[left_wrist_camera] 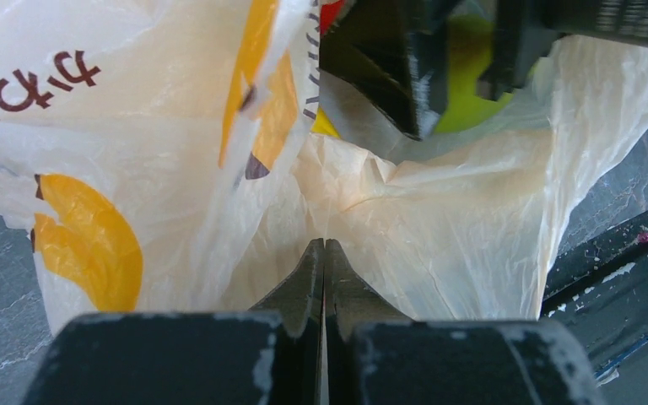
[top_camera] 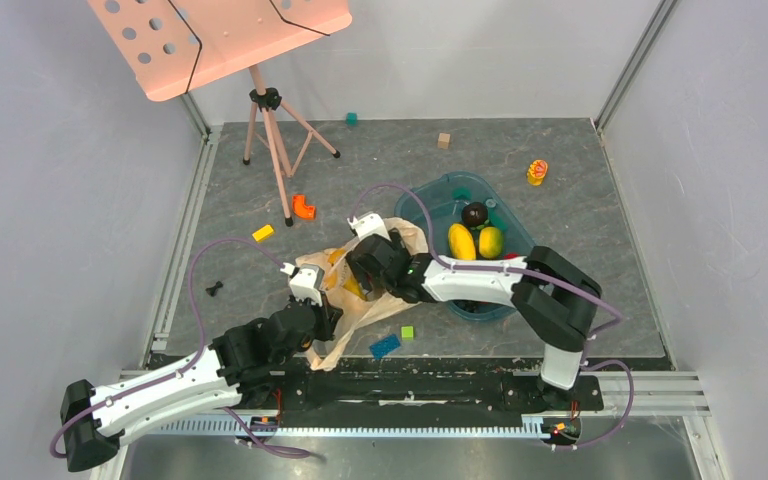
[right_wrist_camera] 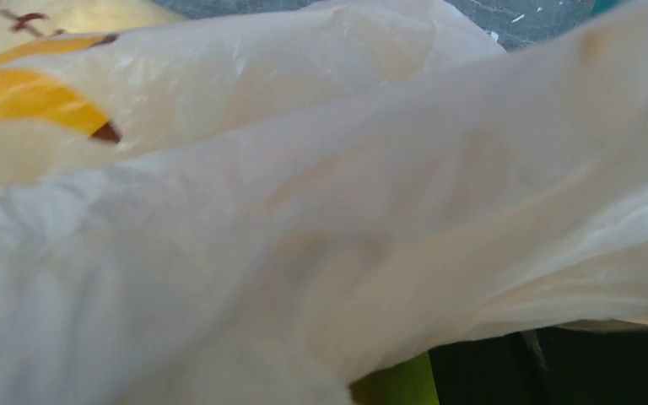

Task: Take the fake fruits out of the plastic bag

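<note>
The cream plastic bag with yellow banana prints lies crumpled between the two arms. My left gripper is shut on the bag's near edge, and the film spreads out just past its closed tips. My right gripper reaches into the bag's mouth. In the left wrist view its black fingers stand apart on either side of a green pear; I cannot tell if they touch it. In the right wrist view the bag fills the frame, with a sliver of pear below it.
A teal tray behind the right arm holds two yellow fruits and a dark plum. A music stand's tripod stands at the back left. An orange pipe elbow and small blocks lie about: yellow, green, blue.
</note>
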